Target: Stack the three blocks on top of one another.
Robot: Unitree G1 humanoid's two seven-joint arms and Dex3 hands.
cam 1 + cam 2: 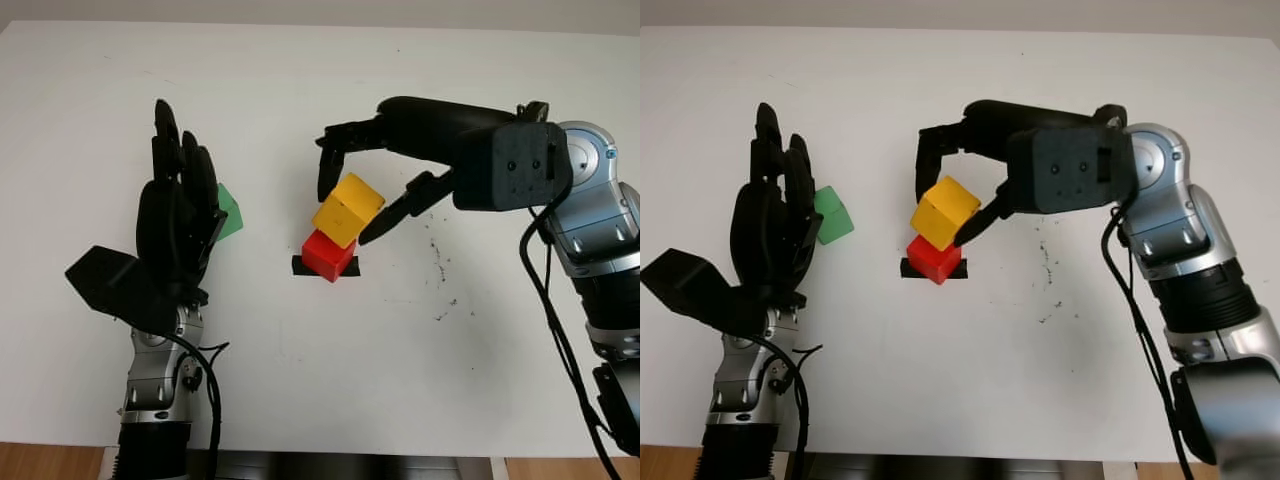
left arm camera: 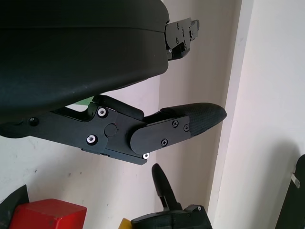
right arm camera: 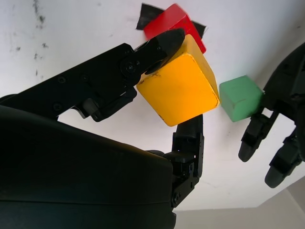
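On the white tabletop [image 1: 300,380], the right robot hand [image 1: 362,190] pinches the yellow block [image 1: 348,209], tilted in the air above the red block [image 1: 328,255]. The left robot hand [image 1: 180,215], open, partly hides the green block [image 3: 240,97], plain from the right wrist.

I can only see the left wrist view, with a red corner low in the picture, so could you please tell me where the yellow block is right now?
Observer: The right robot hand grips the yellow block, tilted, in the air above the red block.
Operator: Thank you. Is the red block sitting on anything?
Observer: Yes, it sits on a black tape mark on the white table.
Operator: And where is the green block, please?
Observer: The green block lies on the table beside the left robot hand, which is open and holds nothing.
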